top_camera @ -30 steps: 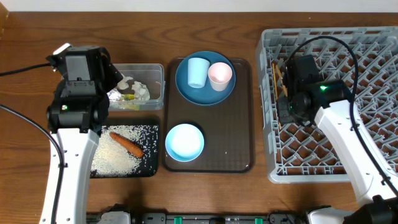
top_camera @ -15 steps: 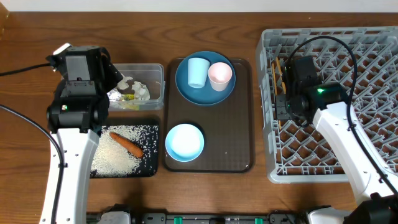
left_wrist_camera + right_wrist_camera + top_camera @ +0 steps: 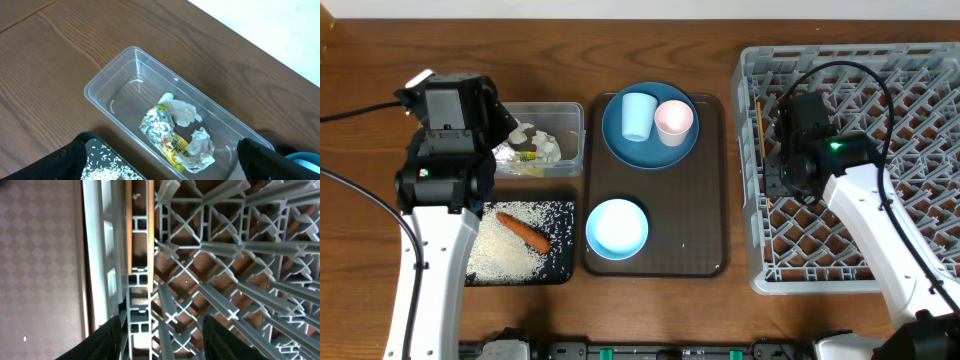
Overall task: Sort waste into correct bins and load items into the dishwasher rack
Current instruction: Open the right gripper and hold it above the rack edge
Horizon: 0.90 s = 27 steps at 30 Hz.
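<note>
1. Right gripper (image 3: 161,324): jaws partly parted, nothing between them. It hangs low over the left edge of the dishwasher rack (image 3: 920,190).
2. Left gripper (image 3: 161,146): jaws spread wide, empty, poised above the clear tub (image 3: 125,65).
3. Chopsticks (image 3: 137,230): 2 thin wooden sticks lying side by side in the channel along the rack's left wall, just ahead of the right fingers and apart from them.
4. Step in hand, as I read it: chopsticks are loaded and the right arm is free for crockery.
5. Waste looks sorted. Crumpled paper (image 3: 185,111) and the crinkled foil wrapper (image 3: 159,127) sit in the tub. The carrot (image 3: 525,232) and loose rice (image 3: 505,255) lie on the black tray (image 3: 560,270).
6. Left to load, all on the brown serving tray (image 3: 690,230): blue plate (image 3: 620,150) carrying the light blue cup (image 3: 638,115) and pink cup (image 3: 673,122), plus the light blue bowl (image 3: 616,227) nearer the front.
7. Next move likely calls for lifting clear of the pegs, crossing to the serving tray, and pinching a cup by its rim.
8. Textures: the rack is a rigid grey lattice with open cells. Cups and bowl look smooth and glossy, so probably slippery. The tub is thin and transparent.
</note>
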Each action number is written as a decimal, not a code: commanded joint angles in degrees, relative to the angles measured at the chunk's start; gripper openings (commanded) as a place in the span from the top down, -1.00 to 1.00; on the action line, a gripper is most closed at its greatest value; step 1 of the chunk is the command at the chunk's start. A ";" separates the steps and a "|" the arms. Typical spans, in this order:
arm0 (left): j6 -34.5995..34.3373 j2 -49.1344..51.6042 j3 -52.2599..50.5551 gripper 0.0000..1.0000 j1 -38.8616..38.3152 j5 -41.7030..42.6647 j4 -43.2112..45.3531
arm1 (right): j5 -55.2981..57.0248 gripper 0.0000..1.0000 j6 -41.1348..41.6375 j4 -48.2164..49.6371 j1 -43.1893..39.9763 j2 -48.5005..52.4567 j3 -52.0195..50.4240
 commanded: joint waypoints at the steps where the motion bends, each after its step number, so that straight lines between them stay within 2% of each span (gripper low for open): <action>1: 0.74 -0.07 1.03 -0.96 0.20 -0.94 -0.15 | 0.35 -0.02 0.42 -0.22 -0.26 -1.01 -0.35; 19: 0.74 -0.07 1.03 -0.96 0.20 -0.94 -0.13 | -13.57 0.05 -1.68 2.12 -0.09 -1.01 -0.17; 27: 0.74 -0.07 1.03 -0.96 0.20 -0.92 -0.15 | -15.80 0.04 -2.25 4.85 0.68 -1.01 -0.17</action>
